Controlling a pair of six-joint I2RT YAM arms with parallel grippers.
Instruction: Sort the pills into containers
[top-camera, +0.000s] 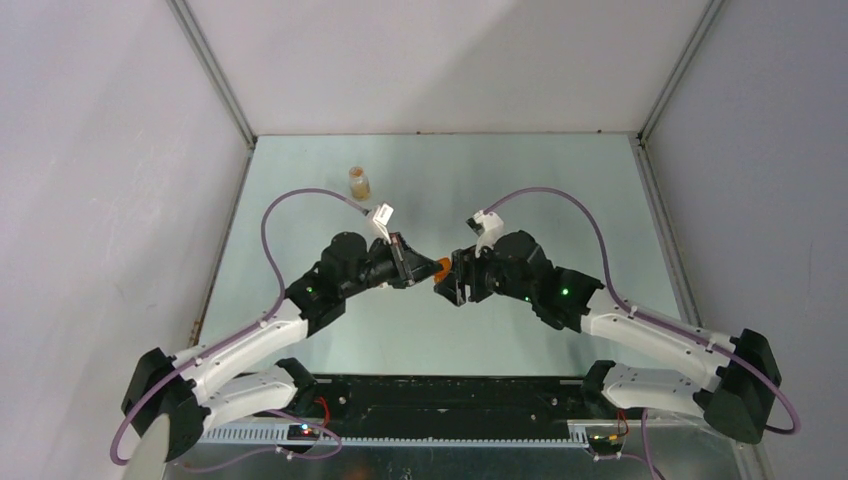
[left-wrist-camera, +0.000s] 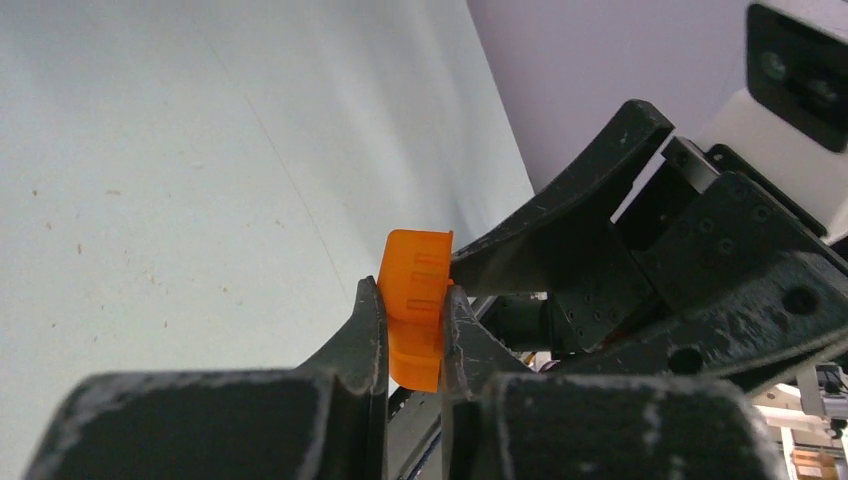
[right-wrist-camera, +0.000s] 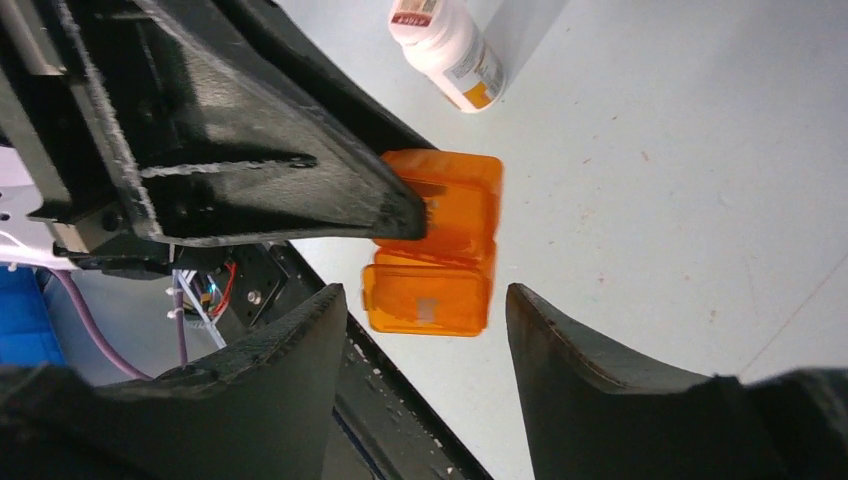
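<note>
The orange pill case (right-wrist-camera: 440, 300) looked like translucent plastic, smooth and lightly glossy, with moulded ribs on one face. And the left gripper (left-wrist-camera: 412, 300) was black matt plastic, scuffed grey and grainy along the edges. Same story on the right gripper (right-wrist-camera: 425, 300): dull black, rough-rimmed, dusted with pale wear. The table (top-camera: 520, 180) was a pale matt sheet flecked with tiny brown specks. The bottle (right-wrist-camera: 455, 50) was smooth whitish plastic with a printed label. The cables (top-camera: 275, 215) had smooth purple sheathing.
</note>
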